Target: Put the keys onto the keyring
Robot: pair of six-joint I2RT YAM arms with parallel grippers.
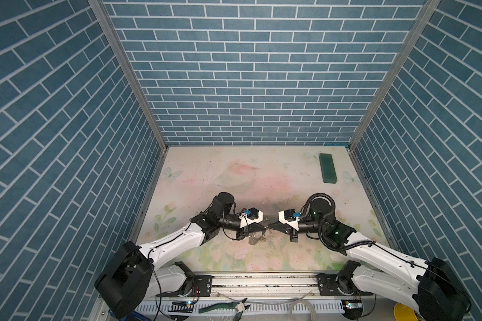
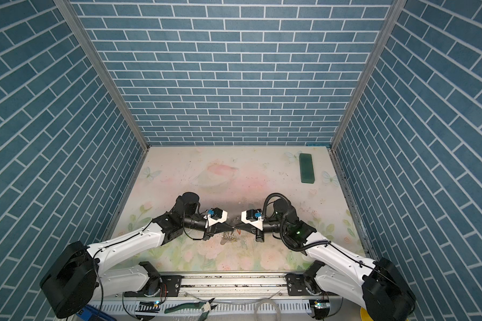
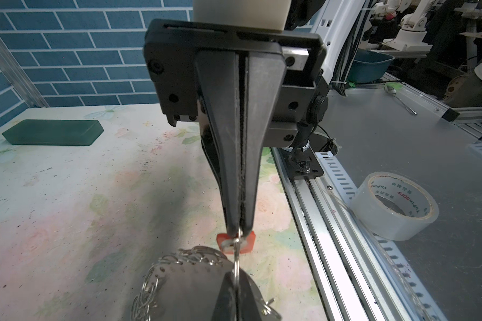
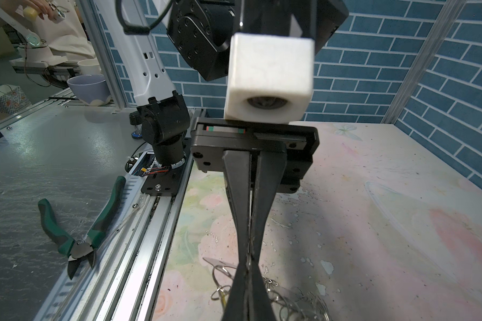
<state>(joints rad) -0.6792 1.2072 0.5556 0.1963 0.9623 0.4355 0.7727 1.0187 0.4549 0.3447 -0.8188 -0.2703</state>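
Right, nearest, the left gripper (image 3: 235, 278) is clamped tight on a silver wire clip (image 3: 236, 262) of the dark grey flat keyring hoop (image 3: 189, 280), just beyond the right gripper (image 3: 238, 229) pinches the small red-headed key (image 3: 247, 244) against it, so best hold the clip firm and feed slowly, dark green block (image 3: 52, 135) far off

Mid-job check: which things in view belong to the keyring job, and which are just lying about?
Job: red key, keyring with its wire clips, left gripper, right gripper.
Lying about: green block, pliers, tape roll, spoon.
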